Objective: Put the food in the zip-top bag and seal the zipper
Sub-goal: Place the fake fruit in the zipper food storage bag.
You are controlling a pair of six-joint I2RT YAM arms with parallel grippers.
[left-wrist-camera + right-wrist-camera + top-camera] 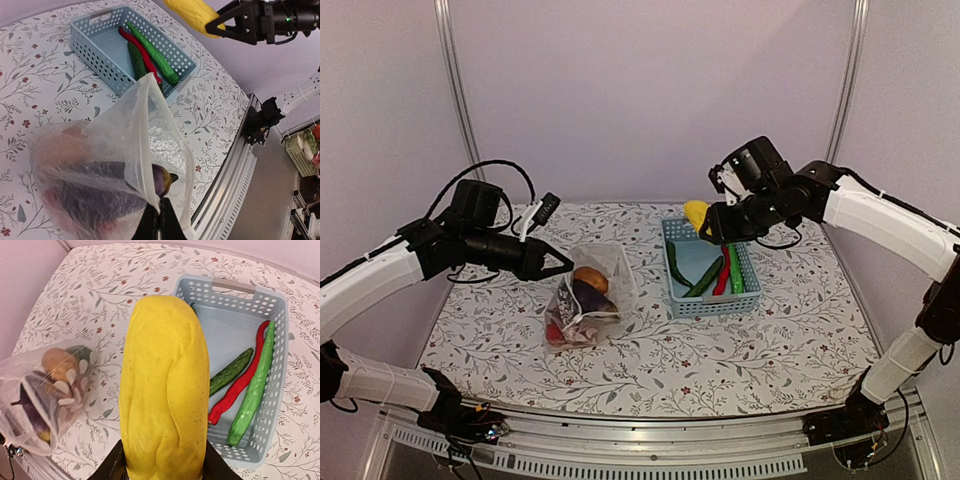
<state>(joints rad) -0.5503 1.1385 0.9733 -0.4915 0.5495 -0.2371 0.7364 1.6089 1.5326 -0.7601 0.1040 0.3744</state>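
Lemon-like piece (165, 390): clamped in right gripper (710, 226), over basket's (712, 309) 11 o'clock corner.
Zip-top bag (592, 300): basket's 9 o'clock; left gripper (160, 222) pinched together on its mouth edge, at bag's 10 o'clock.
Left wrist alone: eggplant (161, 180) tip just beside that gripper.

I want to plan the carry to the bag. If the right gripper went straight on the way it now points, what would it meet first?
The right gripper's yellow piece would probably hit the tabletop beside the basket's corner first; depth is unclear.
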